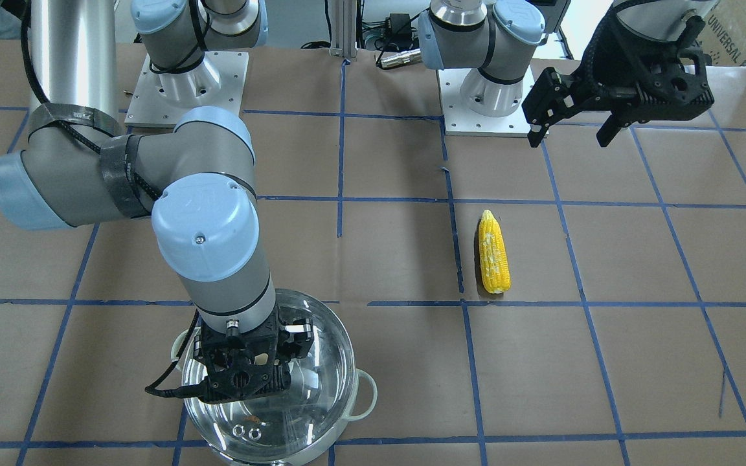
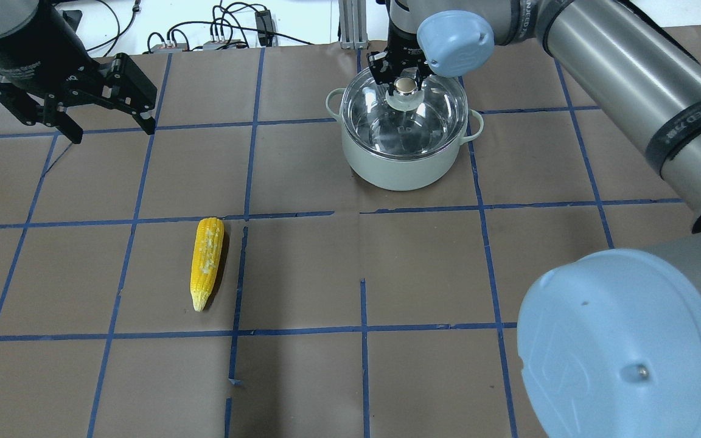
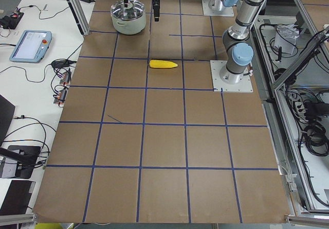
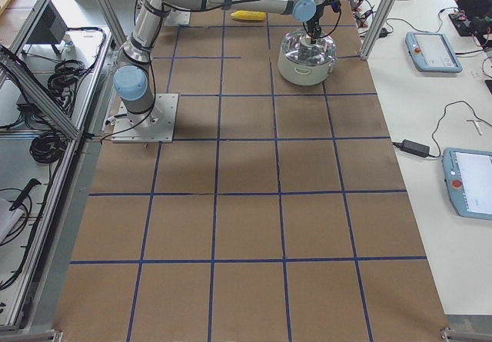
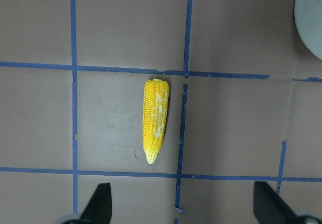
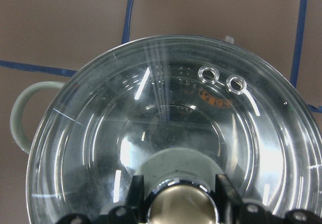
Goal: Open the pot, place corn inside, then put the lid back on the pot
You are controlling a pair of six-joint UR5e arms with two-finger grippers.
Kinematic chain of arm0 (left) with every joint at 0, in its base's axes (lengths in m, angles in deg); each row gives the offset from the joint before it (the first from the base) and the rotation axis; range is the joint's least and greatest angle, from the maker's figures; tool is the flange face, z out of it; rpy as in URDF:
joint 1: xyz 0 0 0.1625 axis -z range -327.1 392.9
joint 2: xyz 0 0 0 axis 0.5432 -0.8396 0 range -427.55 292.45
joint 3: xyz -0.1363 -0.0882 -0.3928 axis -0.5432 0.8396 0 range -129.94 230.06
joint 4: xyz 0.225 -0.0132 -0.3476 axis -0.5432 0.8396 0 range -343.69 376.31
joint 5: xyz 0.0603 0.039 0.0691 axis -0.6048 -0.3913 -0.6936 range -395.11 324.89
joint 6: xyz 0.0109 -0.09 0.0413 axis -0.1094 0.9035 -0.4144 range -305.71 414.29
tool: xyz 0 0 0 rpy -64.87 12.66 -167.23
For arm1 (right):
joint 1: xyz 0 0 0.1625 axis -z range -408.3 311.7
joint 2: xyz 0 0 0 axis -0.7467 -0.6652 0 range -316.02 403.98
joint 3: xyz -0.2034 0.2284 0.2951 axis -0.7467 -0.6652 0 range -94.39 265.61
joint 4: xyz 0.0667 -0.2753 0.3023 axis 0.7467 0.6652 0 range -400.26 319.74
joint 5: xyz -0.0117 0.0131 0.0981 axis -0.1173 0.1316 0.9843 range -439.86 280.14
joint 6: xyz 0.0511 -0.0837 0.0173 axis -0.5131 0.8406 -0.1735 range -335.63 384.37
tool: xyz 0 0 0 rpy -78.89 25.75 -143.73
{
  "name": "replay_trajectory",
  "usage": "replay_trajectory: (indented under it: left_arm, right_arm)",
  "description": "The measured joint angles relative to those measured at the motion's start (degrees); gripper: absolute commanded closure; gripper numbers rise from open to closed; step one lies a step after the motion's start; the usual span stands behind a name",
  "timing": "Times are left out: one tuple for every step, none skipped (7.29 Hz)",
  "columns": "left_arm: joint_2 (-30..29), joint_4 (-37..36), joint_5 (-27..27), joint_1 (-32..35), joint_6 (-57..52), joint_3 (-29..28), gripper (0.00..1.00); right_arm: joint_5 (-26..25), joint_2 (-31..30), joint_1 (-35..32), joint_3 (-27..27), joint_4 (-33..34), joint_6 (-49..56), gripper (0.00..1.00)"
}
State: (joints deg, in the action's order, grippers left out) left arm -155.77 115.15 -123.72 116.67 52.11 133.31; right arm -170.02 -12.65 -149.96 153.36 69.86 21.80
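The round, pale-walled pot (image 2: 396, 167) stands upright on the worktop (image 2: 423, 274) with a pale green loop handle on either side. The clear domed glass lid (image 2: 432, 118) sits closed on its rim, with a metal-topped knob at its centre and two small vent rings near the edge. The yellow corn cob (image 2: 206, 261), flecked with paler kernels, lies flat well apart from the pot, its pointed tip toward the robot.

The lid (image 2: 381, 125) closes the pot (image 2: 396, 168), right claw (image 2: 406, 79) astride its knob (image 6: 182, 207); the corn (image 2: 206, 261) lies well apart.
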Motion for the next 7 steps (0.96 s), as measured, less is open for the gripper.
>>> replay_trajectory:
  left_arm:
    - [0.56, 0.24, -0.03, -0.43, 0.00, 0.33, 0.00]
    - [0.48, 0.15, -0.01, -0.87, -0.12, 0.57, 0.00]
    - [0.20, 0.01, -0.01, -1.22, -1.46, 0.99, 0.00]
    - [-0.13, -0.21, 0.02, -2.37, -4.37, 2.47, 0.00]
    - [-0.32, -1.95, 0.21, -5.21, -7.02, 5.60, 0.00]
    - [-0.57, -6.04, 0.40, -8.25, -9.70, 10.32, 0.00]
    - [-1.03, -11.98, 0.51, -9.94, -11.81, 16.31, 0.00]
  right_arm:
    - [-0.66, -0.41, 0.06, -0.89, -0.98, 0.22, 0.66]
    - [-1.93, -1.10, 0.10, -2.46, -3.25, 0.37, 0.65]
    - [-2.76, -2.02, 0.13, -4.75, -6.70, 0.43, 0.65]
    - [-3.17, -3.32, 0.34, -7.55, -11.39, 0.48, 0.65]
    - [-3.35, -5.19, 0.70, -9.64, -16.18, 0.67, 0.65]
    - [-3.37, -7.84, 0.97, -10.61, -20.93, 0.94, 0.65]
    - [-3.24, -10.99, 1.20, -10.82, -25.31, 0.97, 0.65]
